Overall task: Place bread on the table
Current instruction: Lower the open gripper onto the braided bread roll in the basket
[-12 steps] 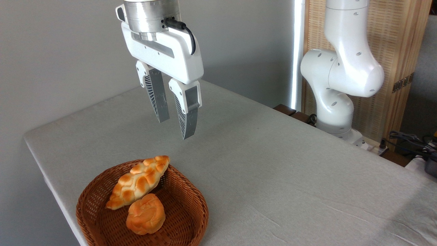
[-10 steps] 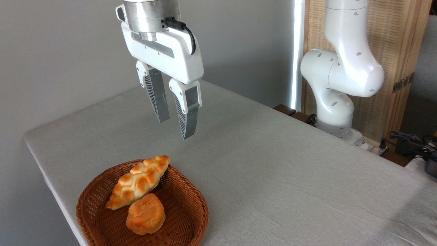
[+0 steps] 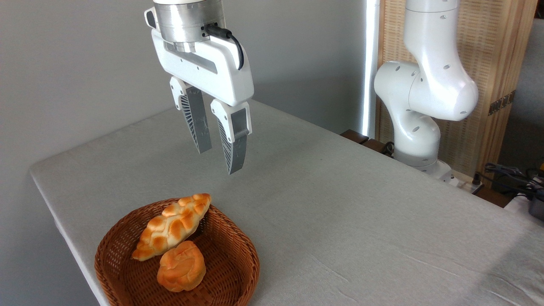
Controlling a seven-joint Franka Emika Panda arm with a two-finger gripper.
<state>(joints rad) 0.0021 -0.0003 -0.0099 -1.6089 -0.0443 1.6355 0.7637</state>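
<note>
Barely anything has shifted; the gripper (image 3: 219, 161) sits a touch lower than a moment ago. The bread (image 3: 172, 226) lies slantwise in the wicker basket (image 3: 238, 242), its upper tip on the rim, touching the round bun (image 3: 181, 266). The gripper hangs well above it, off to the upper right, fingers spread and empty, over the table (image 3: 340, 204).
</note>
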